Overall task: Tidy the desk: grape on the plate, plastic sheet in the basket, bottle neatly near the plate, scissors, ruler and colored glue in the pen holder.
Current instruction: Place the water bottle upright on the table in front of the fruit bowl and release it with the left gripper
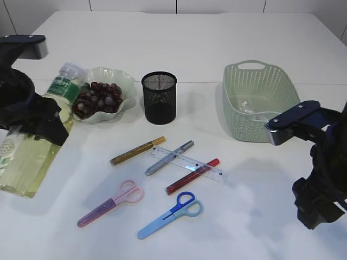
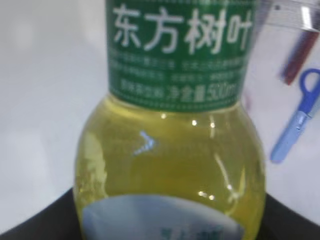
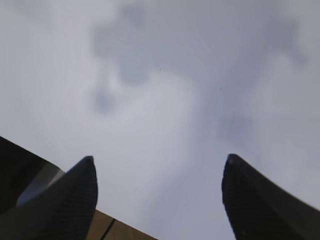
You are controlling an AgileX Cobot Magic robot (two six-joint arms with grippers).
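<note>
Much of the bottle and both arms lies out of clear sight.

The left gripper (image 1: pixel 38 122) covers the bottle's (image 1: pixel 32 146) middle; its jaws are hidden. In the left wrist view the bottle (image 2: pixel 175 150) is cut off top and bottom, its small print blurred. The basket's (image 1: pixel 260 76) contents are unclear. The right arm (image 1: pixel 320 179) runs off frame.

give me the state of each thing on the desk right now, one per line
yellow drink bottle: tilted, held by left gripper
right gripper: open, empty
white wavy plate: holds grapes
black mesh pen holder: upright
green woven basket: upright
pink scissors: closed
blue scissors: closed
</note>
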